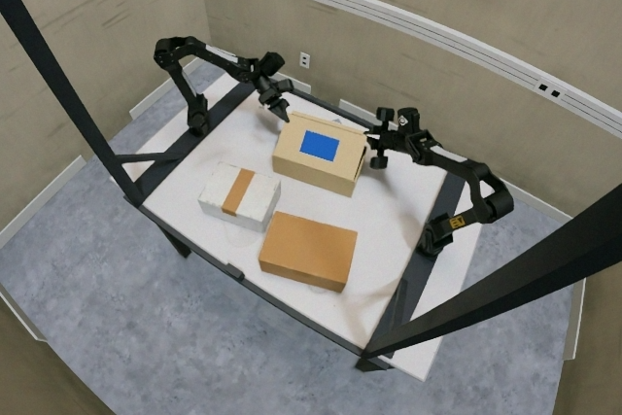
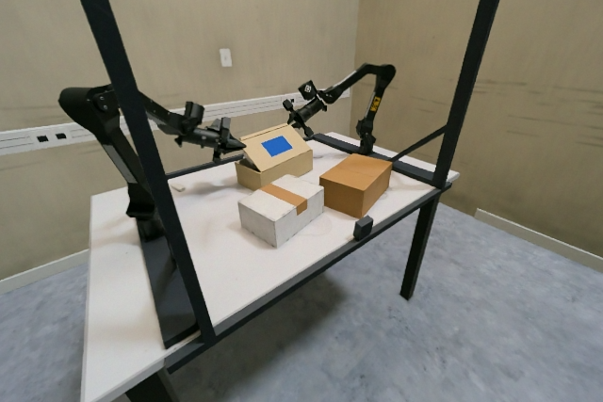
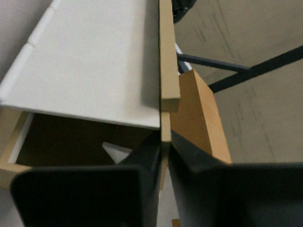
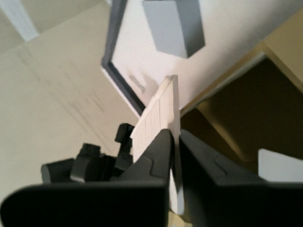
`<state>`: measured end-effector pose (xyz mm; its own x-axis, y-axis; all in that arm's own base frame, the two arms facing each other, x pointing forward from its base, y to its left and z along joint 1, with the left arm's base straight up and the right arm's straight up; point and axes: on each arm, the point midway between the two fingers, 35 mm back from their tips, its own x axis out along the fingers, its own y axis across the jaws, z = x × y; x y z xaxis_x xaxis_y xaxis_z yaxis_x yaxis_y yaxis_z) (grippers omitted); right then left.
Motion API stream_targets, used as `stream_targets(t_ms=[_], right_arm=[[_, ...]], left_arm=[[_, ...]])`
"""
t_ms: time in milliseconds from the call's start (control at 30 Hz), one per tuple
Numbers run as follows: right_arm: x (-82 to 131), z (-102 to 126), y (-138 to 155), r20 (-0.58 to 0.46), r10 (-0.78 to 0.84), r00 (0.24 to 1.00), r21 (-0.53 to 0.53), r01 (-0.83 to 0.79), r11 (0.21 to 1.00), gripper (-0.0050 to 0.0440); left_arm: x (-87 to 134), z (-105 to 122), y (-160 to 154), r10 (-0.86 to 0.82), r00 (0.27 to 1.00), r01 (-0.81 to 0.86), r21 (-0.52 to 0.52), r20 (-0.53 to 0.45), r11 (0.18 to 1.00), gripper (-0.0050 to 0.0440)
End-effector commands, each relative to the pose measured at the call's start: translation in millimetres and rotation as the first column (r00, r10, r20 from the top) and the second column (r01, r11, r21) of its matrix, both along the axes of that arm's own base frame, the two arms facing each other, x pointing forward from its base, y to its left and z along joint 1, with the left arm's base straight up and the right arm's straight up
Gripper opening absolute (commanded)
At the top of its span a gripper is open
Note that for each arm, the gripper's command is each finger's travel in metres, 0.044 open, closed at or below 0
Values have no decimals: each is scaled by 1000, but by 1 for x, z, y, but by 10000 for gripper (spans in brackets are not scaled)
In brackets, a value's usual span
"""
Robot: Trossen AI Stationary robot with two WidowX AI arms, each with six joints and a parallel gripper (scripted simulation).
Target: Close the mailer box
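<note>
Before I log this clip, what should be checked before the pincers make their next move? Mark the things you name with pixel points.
- Left pincer (image 1: 288, 120) (image 2: 243, 145) (image 3: 163, 142) shut on a thin panel of the mailer box (image 1: 311, 177) (image 2: 287, 169) (image 3: 14, 172): ok
- Right pincer (image 1: 367, 136) (image 2: 290, 122) (image 4: 176, 137) shut on a thin panel of it: ok
- Lid (image 1: 296, 129) (image 2: 299, 144) fully down: not ok, tilted up
- Front flap tucked inside front wall: not ok
- Brown box (image 1: 308, 250) (image 2: 355, 184) (image 3: 189, 104) and taped white box (image 1: 216, 190) (image 2: 277, 215) off the lid: ok
- Both side flaps in: cannot tell
</note>
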<state>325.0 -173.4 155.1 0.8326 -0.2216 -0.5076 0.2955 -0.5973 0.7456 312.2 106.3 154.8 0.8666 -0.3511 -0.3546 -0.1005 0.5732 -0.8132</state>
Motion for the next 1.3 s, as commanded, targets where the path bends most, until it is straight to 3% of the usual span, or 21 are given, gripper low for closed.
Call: stream_targets(t_ms=[0, 100, 333, 400, 833, 1267], right_arm=[[4, 8, 0, -3, 12, 1000, 95, -12, 995, -27], [4, 7, 0, -16, 13, 1000, 172, -10, 985, -50], [3, 4, 2, -44, 19, 999, 347, -2, 938, -50], [3, 4, 2, -44, 19, 999, 347, -2, 938, -50], [2, 1, 5, -92, 41, 995, 636, 27, 771, -50], [3, -1, 7, -109, 57, 992, 722, 40, 691, -50]], left_arm=[[1, 7, 2, 2, 1000, -2, 13, 18, 1000, -50], [1, 7, 2, 2, 1000, -2, 13, 18, 1000, -50], [1, 7, 2, 2, 1000, -2, 13, 18, 1000, -50], [1, 7, 2, 2, 1000, -2, 13, 18, 1000, -50], [1, 7, 2, 2, 1000, -2, 13, 18, 1000, -50], [1, 7, 2, 2, 1000, -2, 13, 18, 1000, -50]])
